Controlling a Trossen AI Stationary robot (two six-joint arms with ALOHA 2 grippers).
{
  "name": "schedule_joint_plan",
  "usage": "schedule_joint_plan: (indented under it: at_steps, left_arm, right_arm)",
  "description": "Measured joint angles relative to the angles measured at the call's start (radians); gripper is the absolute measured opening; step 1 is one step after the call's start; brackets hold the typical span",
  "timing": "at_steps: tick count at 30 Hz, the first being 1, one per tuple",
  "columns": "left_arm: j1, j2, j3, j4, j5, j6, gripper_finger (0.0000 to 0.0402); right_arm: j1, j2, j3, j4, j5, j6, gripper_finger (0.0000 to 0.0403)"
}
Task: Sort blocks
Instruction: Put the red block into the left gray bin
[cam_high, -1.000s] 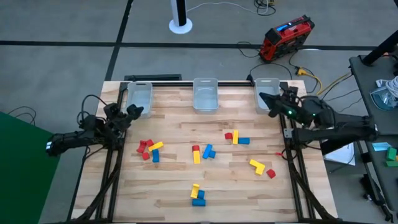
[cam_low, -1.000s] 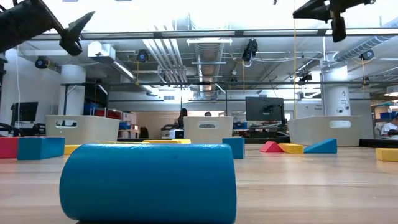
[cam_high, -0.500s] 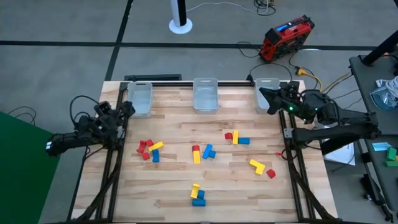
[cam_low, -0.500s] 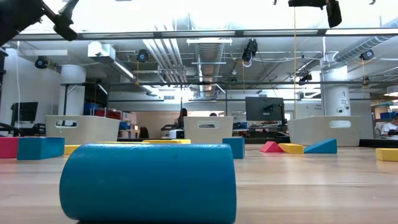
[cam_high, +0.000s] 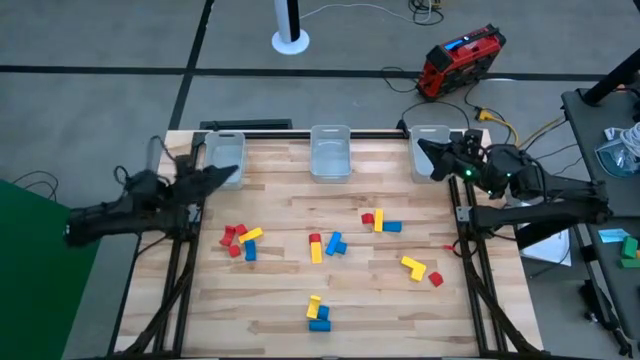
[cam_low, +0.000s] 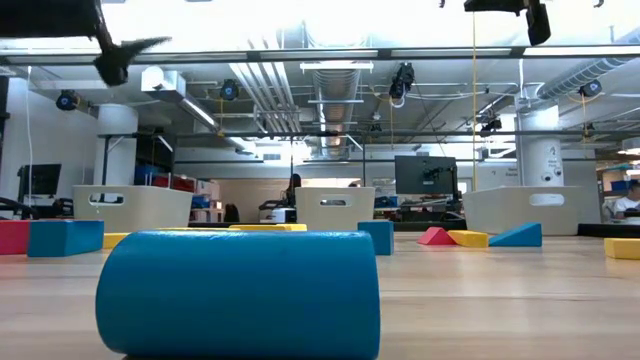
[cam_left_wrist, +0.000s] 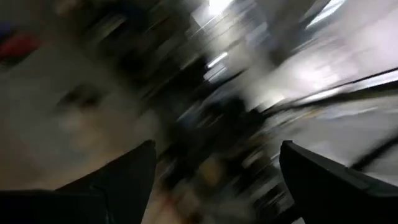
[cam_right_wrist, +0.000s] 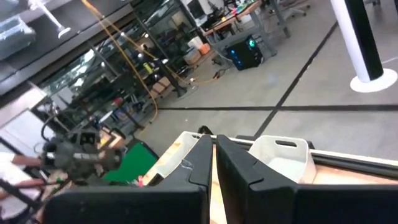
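The left tool (cam_high: 222, 175), open and empty, has been swung out at the frame's left; the right tool (cam_high: 428, 160) is closed, empty; the small red, blue and yellow blocks (cam_high: 325, 243) remain unsorted on the wooden desk (cam_high: 280, 310)

Left gripper (cam_high: 226, 174) beside left bin (cam_high: 224, 158) — blocks (cam_high: 240, 241) nearer, toward table (cam_high: 280, 300) middle; right gripper (cam_high: 424, 152) over right bin (cam_high: 430, 140).
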Motion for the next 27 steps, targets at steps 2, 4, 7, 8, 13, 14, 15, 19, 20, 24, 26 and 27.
schedule_joint_plan:
  at_steps: [2,4,7,8,13,14,15,19,20,24,26,27]
  left_arm:
    - [-0.001,0.079,0.098,-0.228,0.001,-0.056,0.0314]
    - [-0.001,0.166,0.190,-0.428,0.025,-0.096,0.0314]
    - [-0.001,0.300,0.310,-0.652,0.084,-0.133,0.0314]
    - [-0.001,0.339,0.345,-0.703,0.110,-0.140,0.0314]
    - [-0.012,0.519,0.490,-0.890,0.249,-0.147,0.0314]
    - [-0.020,0.548,0.511,-0.924,0.263,-0.149,0.0314]
    - [-0.028,0.576,0.528,-0.956,0.280,-0.151,0.0314]
    - [-0.080,0.663,0.575,-1.082,0.366,-0.197,0.0314]
    - [-0.099,0.680,0.579,-1.114,0.379,-0.216,0.0314]
    - [-0.179,0.732,0.577,-1.182,0.386,-0.304,0.0314]
    - [-0.199,0.755,0.563,-1.193,0.386,-0.339,0.0314]
    - [-0.205,0.768,0.556,-1.192,0.386,-0.346,0.0314]
  right_arm:
    - [-0.017,0.014,0.016,0.001,0.000,0.017,0.0013]
    - [-0.039,0.035,0.042,0.001,0.000,0.004,0.0013]
    - [-0.072,0.085,0.100,0.001,-0.003,-0.033,0.0013]
    - [-0.082,0.106,0.123,-0.002,-0.005,-0.047,0.0013]
    - [-0.122,0.225,0.275,-0.138,-0.008,-0.085,0.0013]
    - [-0.129,0.251,0.309,-0.189,-0.008,-0.086,0.0013]
    - [-0.137,0.279,0.344,-0.250,-0.008,-0.085,0.0013]
    - [-0.167,0.383,0.458,-0.439,-0.008,-0.077,0.0013]
    - [-0.175,0.406,0.479,-0.469,-0.008,-0.077,0.0013]
    - [-0.207,0.479,0.534,-0.521,-0.008,-0.090,0.0013]
    - [-0.224,0.506,0.546,-0.522,-0.008,-0.090,0.0013]
    - [-0.233,0.517,0.550,-0.522,-0.008,-0.090,0.0013]
